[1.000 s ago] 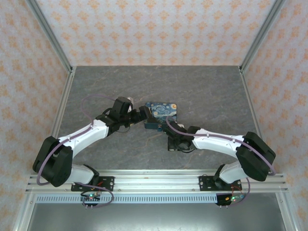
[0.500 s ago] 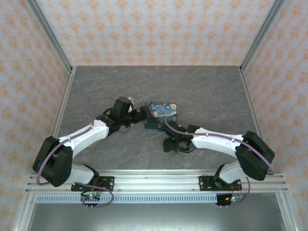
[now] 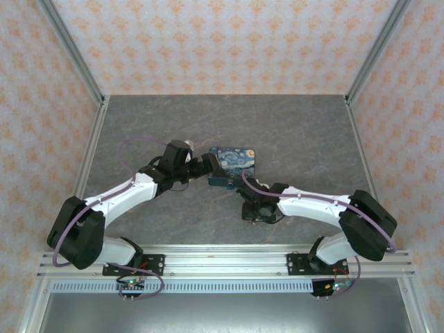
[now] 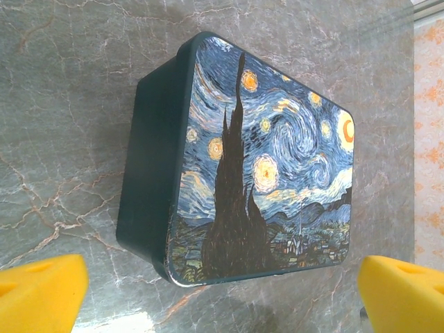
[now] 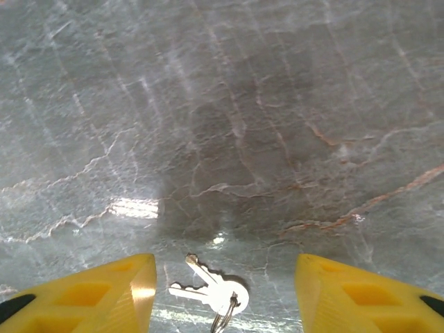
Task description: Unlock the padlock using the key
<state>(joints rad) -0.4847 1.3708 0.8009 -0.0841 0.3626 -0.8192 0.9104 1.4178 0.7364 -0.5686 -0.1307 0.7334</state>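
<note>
The key (image 5: 211,288) is pictured lying flat on the grey marbled table (image 5: 243,104), a small silvery sliver threaded on a thin wire ring (image 5: 225,320), with what looks like a second blade fanned out beside it. It is framed by the right gripper (image 5: 223,295), whose yellow fingers (image 5: 90,291) are held spread apart on either side. Neither finger is seen touching the metal, and bare tabletop is visible between the key and each one. In the overhead view this gripper is shown lowered towards the table on the near side of the box, apart from it. The left gripper (image 4: 222,298) is seen spread wide, its yellow tips at the two lower corners of its wrist view, with nothing pinched between them. Just ahead of them the box (image 4: 270,159) is shown resting on the table, its dark teal walls topped by a lid printed with a swirling blue-and-yellow night sky. From above, the left gripper is seen close to the box's near left corner; whether it touches the box cannot be told.
</note>
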